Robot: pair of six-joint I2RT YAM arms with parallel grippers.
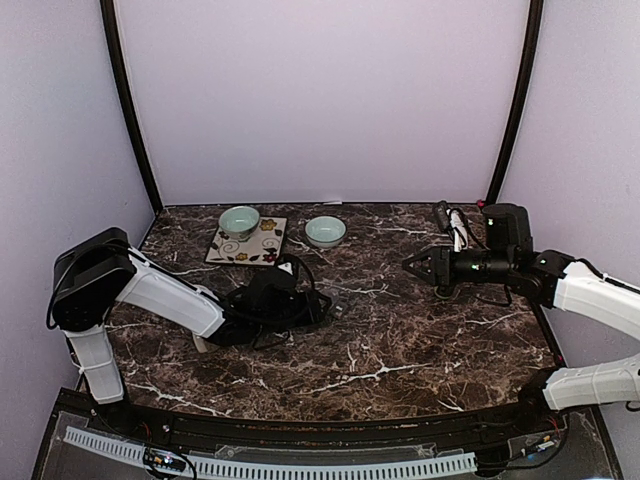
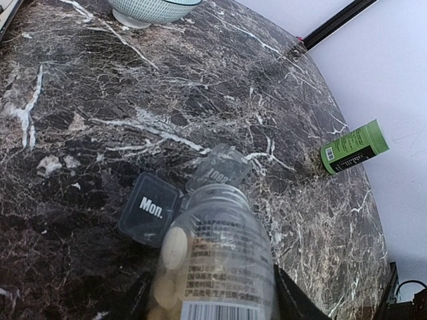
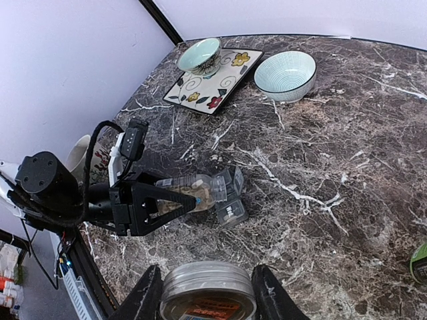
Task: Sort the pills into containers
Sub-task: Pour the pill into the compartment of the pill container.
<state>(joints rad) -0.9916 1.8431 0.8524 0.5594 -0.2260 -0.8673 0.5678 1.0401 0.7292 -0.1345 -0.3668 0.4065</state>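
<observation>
**Left pouring end at organizer, right holding bottle's lid**

Count: two bowls, left bowl [image 1: 239, 220] on one plate [image 1: 262, 248], right bowl [image 1: 325, 231] on bare table [image 1: 400, 345]. One pill organizer [image 2: 150, 210], one green bottle [image 2: 353, 148].

Left gripper [image 2: 212, 300] pinches the clear pill bottle [image 2: 217, 257], mouth just beside the organizer's open "Mon." lid (pills [image 2: 175, 248] inside the bottle).

Right gripper [image 3: 208, 305] clamps the bottle's lid, well apart from the organizer.

Open marble lies between the arms. The green bottle stands near the table edge.
</observation>
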